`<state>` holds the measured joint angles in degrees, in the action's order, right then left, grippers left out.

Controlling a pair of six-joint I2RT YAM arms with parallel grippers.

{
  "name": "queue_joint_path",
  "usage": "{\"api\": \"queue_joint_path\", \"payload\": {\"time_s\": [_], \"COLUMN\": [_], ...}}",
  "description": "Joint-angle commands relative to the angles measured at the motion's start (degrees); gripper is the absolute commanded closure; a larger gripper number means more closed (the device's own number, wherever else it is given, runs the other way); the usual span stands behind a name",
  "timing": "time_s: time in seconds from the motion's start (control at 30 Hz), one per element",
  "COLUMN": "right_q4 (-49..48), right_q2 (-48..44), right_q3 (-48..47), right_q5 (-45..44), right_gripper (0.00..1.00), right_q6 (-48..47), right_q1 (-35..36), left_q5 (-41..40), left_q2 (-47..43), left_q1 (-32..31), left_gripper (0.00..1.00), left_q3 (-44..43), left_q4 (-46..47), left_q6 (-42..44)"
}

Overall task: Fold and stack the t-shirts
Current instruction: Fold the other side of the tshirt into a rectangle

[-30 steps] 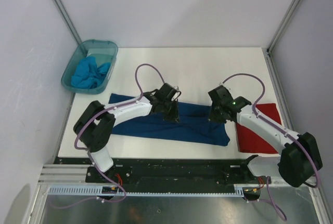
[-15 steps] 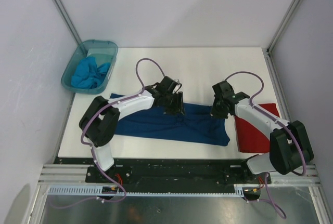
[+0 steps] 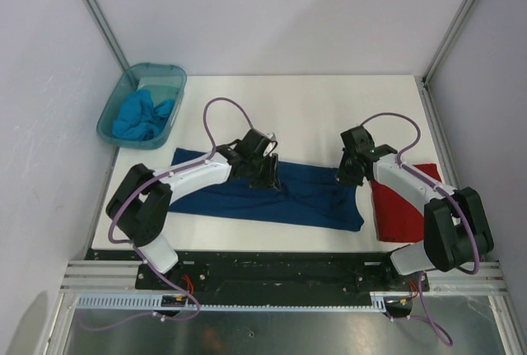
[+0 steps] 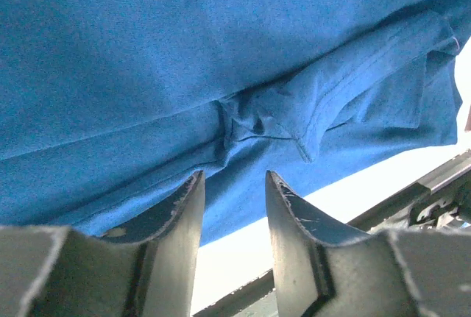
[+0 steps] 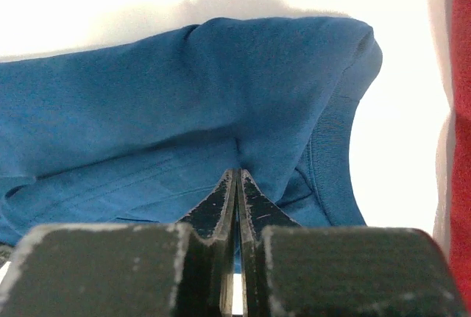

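Dark blue t-shirt (image 3: 239, 200) spread lengthwise along the near half of the white table (image 3: 313, 108), puckered at mid-cloth. Left gripper (image 4: 232, 181) just above that pucker, fingers parted, nothing held. Right gripper (image 5: 237, 177) at the shirt's far right edge, fingers pressed together; cloth between them not discernible. Folded red t-shirt (image 3: 408, 211) just beside on the right; teal bin (image 3: 110, 110) at far left.

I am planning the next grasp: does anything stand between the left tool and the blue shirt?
Nothing visible does. The open left tool points straight at the shirt, with only bare cloth and a bunched fold in front of its fingers.
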<state>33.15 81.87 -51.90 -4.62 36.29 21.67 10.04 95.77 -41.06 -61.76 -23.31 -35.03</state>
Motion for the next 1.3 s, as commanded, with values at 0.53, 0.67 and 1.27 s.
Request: {"api": "queue_joint_path", "payload": {"time_s": [0.53, 0.67, 1.27], "right_q4": [0.08, 0.20, -8.11], "right_q2": [-6.77, -7.35, 0.76], "right_q3": [1.41, 1.77, 3.56], "right_q5": [-2.23, -2.60, -2.10], "right_gripper": [0.88, 0.88, 0.79], "right_q6": [0.68, 1.27, 1.34], "right_q1": [4.46, 7.24, 12.93], "left_q5": [2.95, 1.66, -5.68], "left_q2": [9.77, 13.18, 14.09], "left_q1": [-2.18, -1.73, 0.60], "left_gripper": [0.73, 0.68, 0.69], "left_q3": [-11.91, -15.33, -11.05], "left_q4": [0.79, 0.79, 0.79], "left_q6": [4.45, 3.41, -0.46]}}
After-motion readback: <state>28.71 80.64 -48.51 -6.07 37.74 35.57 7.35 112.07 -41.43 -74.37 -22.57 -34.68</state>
